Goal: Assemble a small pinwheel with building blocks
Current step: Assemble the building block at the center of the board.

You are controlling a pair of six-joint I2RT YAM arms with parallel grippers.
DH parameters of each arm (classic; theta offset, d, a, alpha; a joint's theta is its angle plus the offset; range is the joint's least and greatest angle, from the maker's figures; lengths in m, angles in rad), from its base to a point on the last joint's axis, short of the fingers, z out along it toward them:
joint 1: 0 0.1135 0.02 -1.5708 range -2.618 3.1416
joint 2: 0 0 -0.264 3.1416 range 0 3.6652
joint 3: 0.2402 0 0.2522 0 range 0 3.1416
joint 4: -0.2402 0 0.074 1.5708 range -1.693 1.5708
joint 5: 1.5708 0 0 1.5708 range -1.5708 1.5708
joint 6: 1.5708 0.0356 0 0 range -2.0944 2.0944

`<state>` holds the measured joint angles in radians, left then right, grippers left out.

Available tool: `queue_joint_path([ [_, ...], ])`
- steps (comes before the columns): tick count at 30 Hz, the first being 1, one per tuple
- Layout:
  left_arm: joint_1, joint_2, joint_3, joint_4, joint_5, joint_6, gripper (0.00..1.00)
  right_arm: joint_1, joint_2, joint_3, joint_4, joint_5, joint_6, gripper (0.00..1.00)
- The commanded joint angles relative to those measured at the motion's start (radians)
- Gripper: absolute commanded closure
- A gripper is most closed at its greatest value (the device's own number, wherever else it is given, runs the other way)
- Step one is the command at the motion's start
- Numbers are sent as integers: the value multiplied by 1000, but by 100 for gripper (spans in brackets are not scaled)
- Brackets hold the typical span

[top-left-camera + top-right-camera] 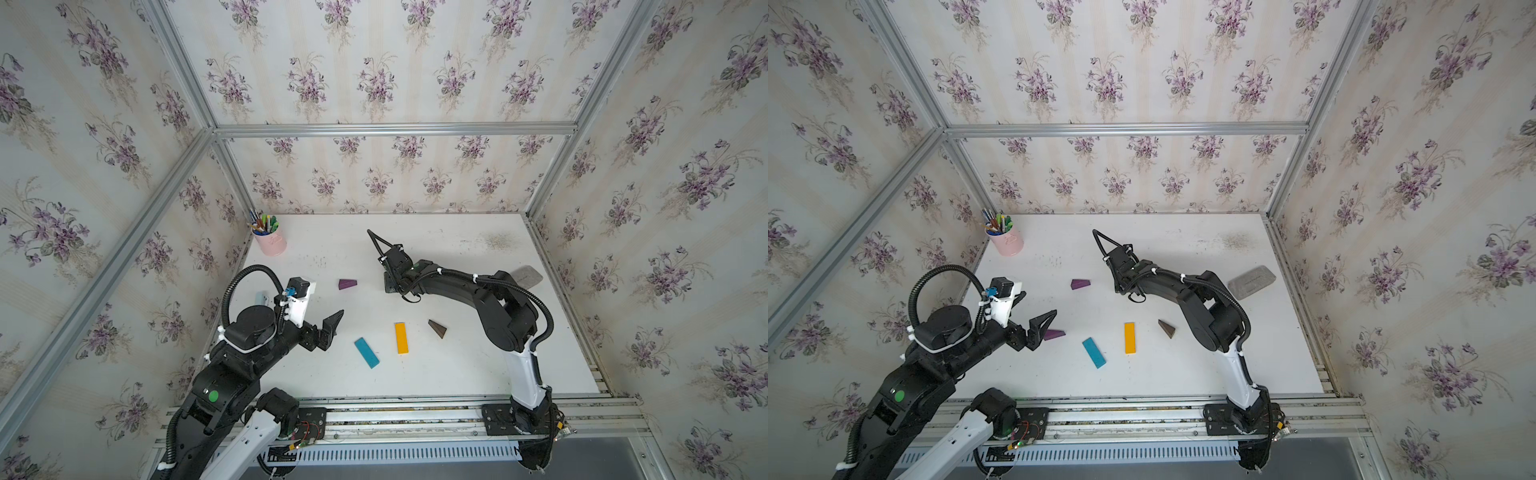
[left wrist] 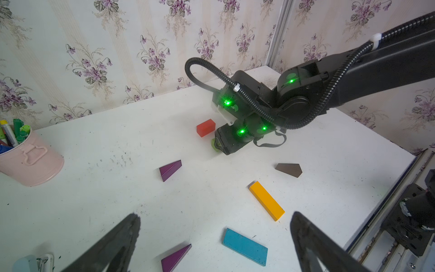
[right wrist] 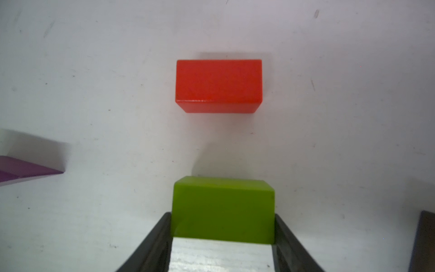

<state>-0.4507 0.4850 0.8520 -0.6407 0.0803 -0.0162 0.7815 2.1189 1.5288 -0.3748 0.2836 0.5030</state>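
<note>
My right gripper [image 3: 223, 217] is shut on the green block [image 3: 223, 209], held just above the table. The red block [image 3: 219, 84] lies a short gap ahead of it, long sides parallel; the left wrist view shows the red block [image 2: 206, 127] beside the green block [image 2: 214, 143]. The right wrist [image 1: 399, 270] hides both in the top views. My left gripper [image 1: 1044, 324] stands open and empty above a purple wedge [image 1: 1055, 334]. On the table lie a second purple wedge [image 1: 347, 284], a blue bar [image 1: 366, 352], an orange bar [image 1: 401, 338] and a brown wedge [image 1: 438, 328].
A pink cup of pens [image 1: 270, 241] stands at the back left corner. A flat grey object [image 1: 1252, 281] lies near the right wall behind the right arm. A pale blue item [image 1: 262, 298] sits by the left wall. Aluminium rails run along the front edge.
</note>
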Motion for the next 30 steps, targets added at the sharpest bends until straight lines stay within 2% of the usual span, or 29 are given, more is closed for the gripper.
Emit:
queue_joint_path([
  [1, 0, 0, -1, 7, -1, 0, 0, -10, 16, 21, -1, -8, -8, 43],
  [30, 0, 4, 1, 3, -5, 2, 0, -47, 117, 153, -44, -46, -49, 43],
])
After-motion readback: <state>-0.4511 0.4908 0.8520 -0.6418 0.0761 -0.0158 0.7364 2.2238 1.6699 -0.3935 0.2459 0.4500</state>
